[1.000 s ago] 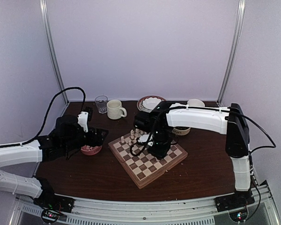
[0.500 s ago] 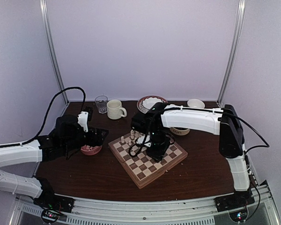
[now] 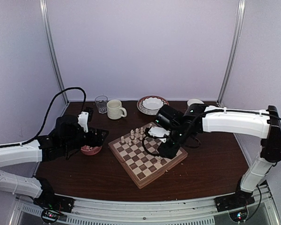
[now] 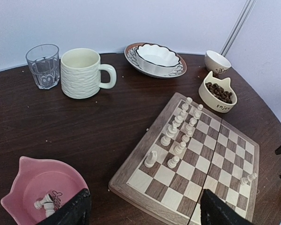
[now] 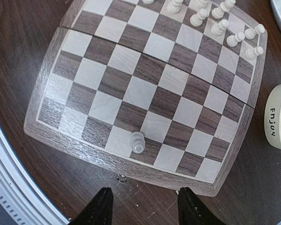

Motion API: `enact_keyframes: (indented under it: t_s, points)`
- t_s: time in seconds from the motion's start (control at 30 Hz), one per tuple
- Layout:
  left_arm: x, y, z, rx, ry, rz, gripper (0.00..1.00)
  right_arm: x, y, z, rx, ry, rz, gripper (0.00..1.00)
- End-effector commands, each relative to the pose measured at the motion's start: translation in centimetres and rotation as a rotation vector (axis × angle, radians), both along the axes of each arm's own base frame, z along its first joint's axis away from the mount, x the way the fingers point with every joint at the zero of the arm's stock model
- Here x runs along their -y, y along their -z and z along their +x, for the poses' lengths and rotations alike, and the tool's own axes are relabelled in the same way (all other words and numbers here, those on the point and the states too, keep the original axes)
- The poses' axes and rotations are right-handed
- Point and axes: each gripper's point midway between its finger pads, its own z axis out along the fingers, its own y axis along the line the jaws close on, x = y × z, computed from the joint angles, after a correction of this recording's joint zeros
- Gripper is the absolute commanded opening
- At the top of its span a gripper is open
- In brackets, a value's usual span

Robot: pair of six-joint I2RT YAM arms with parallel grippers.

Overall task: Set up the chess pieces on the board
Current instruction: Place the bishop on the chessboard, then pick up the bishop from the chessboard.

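My right gripper [image 5: 143, 199] hangs over the near edge of the board [image 5: 131, 93]. Its fingers are apart and nothing is between them. Just beyond them a lone pawn [image 5: 138, 142] lies free on its side on a pale square in the edge row, so I take this placement as not yet done and the step in hand as standing the pawn up.

The rest of the chess pieces [image 5: 220, 26] stand in two ranks along the opposite side: small, pale cream turned wood, easy to tip.

My left gripper [image 4: 145, 201] is also spread wide and empty, poised beside the pink bowl [image 4: 23, 168], where a few loose men [image 4: 46, 202] lie on their sides (too jumbled to tell which they are).

Next I need to stand the pawn upright with the right arm, then pinch one small man cleanly out of that bowl.
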Motion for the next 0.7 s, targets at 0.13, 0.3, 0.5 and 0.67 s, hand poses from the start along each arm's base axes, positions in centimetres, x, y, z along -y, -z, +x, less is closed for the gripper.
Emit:
enact_keyframes:
  t_s: [0.13,0.3,0.5,0.67]
  points:
    - [0.9,-2.2,0.4,0.049,0.030,-0.037,0.80,-1.9,0.8,0.7,0.091,0.015,0.189,0.47]
    - [1.1,-1.9,0.5,0.041,0.035,-0.030,0.80,-2.2,1.9,0.8,0.066,0.014,0.161,0.44]
    - [1.2,-1.8,0.5,0.037,0.041,-0.029,0.80,-2.4,3.1,1.2,0.050,0.019,0.115,0.39]
    - [1.3,-1.9,0.5,0.037,0.043,-0.030,0.80,-2.5,3.6,1.2,0.038,0.018,0.101,0.35]
